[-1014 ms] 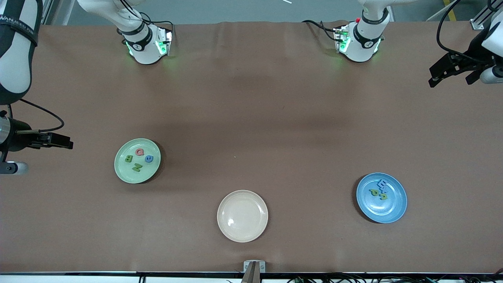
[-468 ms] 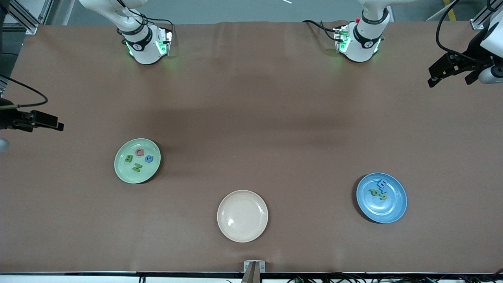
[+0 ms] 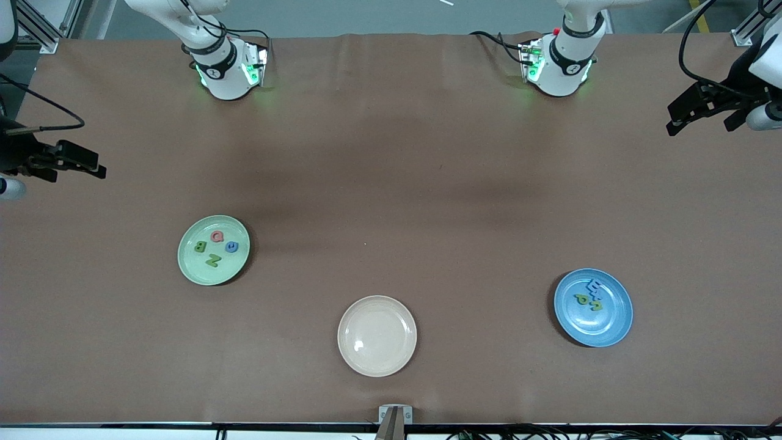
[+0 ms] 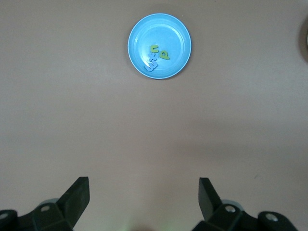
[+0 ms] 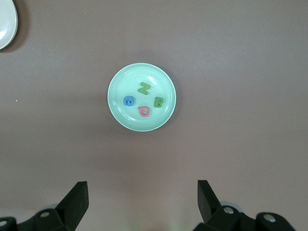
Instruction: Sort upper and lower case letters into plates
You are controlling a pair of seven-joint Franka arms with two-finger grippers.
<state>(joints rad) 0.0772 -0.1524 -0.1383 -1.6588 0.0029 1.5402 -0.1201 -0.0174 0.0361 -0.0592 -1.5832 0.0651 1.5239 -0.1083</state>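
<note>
Mint plate [image 3: 213, 250] held four letters [image 3: 215, 247]; blue plate [image 3: 592, 307] held the other letters [image 3: 590, 296]. Left pincer [image 3: 696, 112] and right pincer [image 3: 68, 161] hung wide open, empty, over opposite counter [image 3: 391, 183] ends.

I can read four letters lying in the mint green plate [image 5: 142, 97]: a green B [image 5: 158, 102], a green N [image 5: 144, 88], a blue G [image 5: 129, 101] and a red Q [image 5: 144, 111]. In the blue plate [image 4: 159, 46] I can read a green u [image 4: 154, 48] and a green p [image 4: 164, 55]. The blue letters [image 4: 151, 63] beside them overlap, and I cannot read them.
</note>
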